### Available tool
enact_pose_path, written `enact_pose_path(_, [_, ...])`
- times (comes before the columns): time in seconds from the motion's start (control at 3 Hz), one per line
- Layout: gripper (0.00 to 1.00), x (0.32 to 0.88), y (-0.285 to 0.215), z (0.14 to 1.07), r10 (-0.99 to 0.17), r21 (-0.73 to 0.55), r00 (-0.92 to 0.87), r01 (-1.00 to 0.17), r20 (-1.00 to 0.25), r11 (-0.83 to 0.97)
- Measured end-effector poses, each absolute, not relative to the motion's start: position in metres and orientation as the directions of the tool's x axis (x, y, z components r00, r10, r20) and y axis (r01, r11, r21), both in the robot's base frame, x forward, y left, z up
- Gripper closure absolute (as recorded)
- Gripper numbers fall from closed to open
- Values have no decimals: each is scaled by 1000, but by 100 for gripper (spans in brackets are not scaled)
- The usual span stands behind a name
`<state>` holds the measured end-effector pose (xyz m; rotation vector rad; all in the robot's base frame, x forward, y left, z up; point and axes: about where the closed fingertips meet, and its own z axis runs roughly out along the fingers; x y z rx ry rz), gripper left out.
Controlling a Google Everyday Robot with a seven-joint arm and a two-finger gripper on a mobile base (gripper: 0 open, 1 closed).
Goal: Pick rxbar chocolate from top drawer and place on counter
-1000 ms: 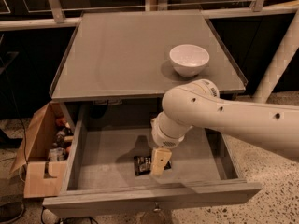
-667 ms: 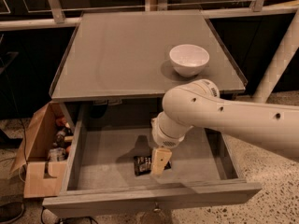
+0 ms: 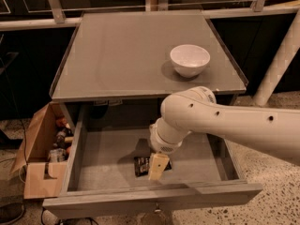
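One rxbar chocolate [image 3: 141,166]: black wrapper lying in top drawer [image 3: 108,158], near front edge.
Gripper [image 3: 158,166]: we are seeing it over the wrapper; grasp unclear.

Warm, rather dim light falls from above onto the worktop [image 3: 122,55], which carries a soft pale sheen across its middle. The white bowl [image 3: 190,60] casts a shadow to its left. The gripper [image 3: 158,167] hangs low inside the top drawer [image 3: 108,158], throwing a dark patch leftward on the floor. The surroundings sink into near-black.
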<state>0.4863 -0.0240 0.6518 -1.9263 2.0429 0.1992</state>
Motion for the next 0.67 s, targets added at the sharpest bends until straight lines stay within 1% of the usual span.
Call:
enact_pose_path(0.33, [0,486,-18,640,-942,-100,-38,-992,-334,75])
enact_pose_path(0.67, [0,510,-21,622,-943,-98,-52,-991,-330,89])
